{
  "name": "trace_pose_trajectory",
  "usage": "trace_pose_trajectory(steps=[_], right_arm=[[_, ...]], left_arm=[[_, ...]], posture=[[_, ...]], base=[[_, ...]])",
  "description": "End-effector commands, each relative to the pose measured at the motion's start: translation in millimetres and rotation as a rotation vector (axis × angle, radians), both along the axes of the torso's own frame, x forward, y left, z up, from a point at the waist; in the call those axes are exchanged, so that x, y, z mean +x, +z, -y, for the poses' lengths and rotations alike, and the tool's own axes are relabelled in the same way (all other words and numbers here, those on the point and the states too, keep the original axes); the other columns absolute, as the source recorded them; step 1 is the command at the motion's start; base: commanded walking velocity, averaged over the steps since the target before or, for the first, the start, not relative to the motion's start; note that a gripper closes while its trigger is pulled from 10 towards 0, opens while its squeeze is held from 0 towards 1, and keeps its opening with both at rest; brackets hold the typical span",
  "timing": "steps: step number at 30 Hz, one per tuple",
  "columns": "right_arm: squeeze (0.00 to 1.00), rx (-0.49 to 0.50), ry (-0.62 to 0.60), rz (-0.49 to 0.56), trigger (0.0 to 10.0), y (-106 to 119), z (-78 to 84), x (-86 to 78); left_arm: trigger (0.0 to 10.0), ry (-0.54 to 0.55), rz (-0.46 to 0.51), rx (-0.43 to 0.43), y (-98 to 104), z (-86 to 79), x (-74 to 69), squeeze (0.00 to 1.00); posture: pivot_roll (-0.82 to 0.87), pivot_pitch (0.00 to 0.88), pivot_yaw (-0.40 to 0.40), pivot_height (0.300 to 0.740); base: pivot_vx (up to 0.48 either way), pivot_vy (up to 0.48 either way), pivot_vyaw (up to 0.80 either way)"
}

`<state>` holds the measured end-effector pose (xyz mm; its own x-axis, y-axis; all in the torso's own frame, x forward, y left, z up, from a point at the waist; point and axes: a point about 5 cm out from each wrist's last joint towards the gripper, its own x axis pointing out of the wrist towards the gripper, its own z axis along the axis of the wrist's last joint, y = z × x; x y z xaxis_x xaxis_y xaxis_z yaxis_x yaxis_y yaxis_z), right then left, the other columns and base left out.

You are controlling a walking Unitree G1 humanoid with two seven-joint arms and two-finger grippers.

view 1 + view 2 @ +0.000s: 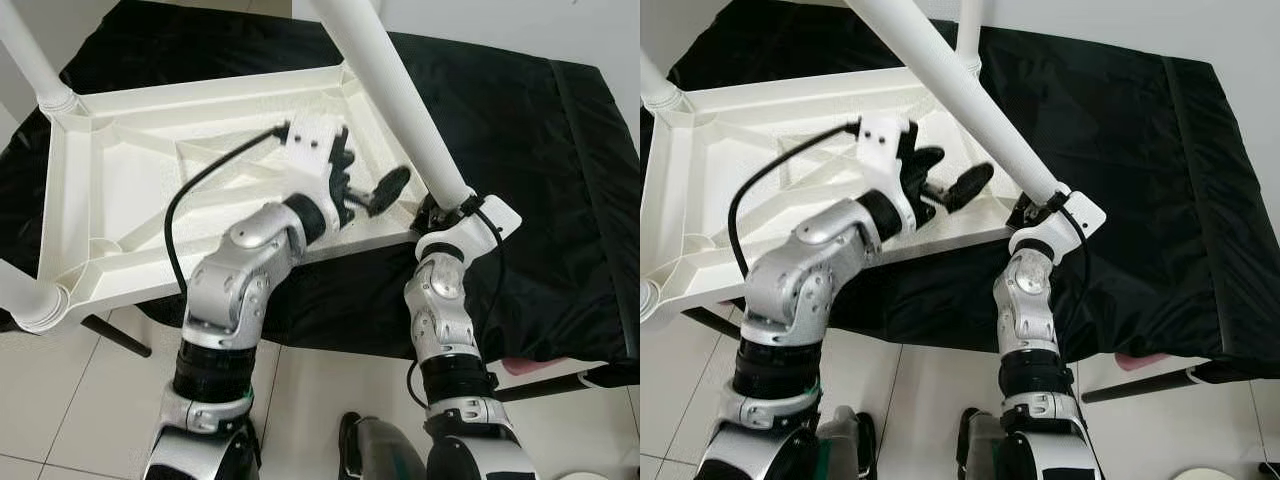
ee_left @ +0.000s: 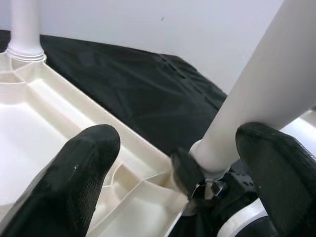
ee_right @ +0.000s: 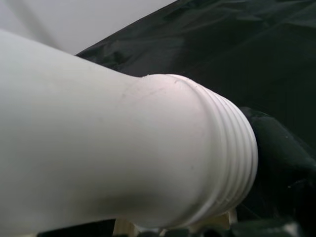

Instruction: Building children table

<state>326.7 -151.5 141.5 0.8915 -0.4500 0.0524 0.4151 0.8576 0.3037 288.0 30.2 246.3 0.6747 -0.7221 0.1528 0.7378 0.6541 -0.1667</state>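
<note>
Two claws: right claw clamped on leg; left claw apart over upturned tabletop, black cloth.

- I see the upturned tabletop lying on the cloth.
- 2 legs stand in its left corners.
- My right gripper holds 1 leg at its near right corner.
- My left gripper hovers just left of that.

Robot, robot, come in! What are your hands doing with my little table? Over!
Right gripper shut on white leg, threaded end at corner socket. Left gripper open over upturned tabletop. Nothing in the way. Over.
</note>
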Motion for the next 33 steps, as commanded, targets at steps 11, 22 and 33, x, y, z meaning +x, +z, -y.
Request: trace_pose_trajectory(steps=[11,22,33], right_arm=[[0.00,0.042,-0.035,-0.107,10.0,-20.9,10.0,-1.5],[0.00,0.037,-0.025,-0.114,10.0,-19.7,9.3,2.0],[0.00,0.022,0.007,-0.109,10.0,-18.6,8.1,3.9]], left_arm=[[10.0,-0.205,0.097,-0.058,11.3,17.5,-23.0,0.00],[10.0,-0.243,0.122,-0.109,16.0,18.5,-28.7,0.00],[10.0,-0.055,0.114,-0.249,36.6,7.1,-2.2,0.00]], posture=[[-0.03,0.098,-0.007,0.740],[-0.03,0.083,-0.012,0.740],[-0.03,0.079,-0.016,0.740]], base=[[0.000,0.000,0.00],[0.000,0.000,0.00],[0.000,0.000,0.00]])
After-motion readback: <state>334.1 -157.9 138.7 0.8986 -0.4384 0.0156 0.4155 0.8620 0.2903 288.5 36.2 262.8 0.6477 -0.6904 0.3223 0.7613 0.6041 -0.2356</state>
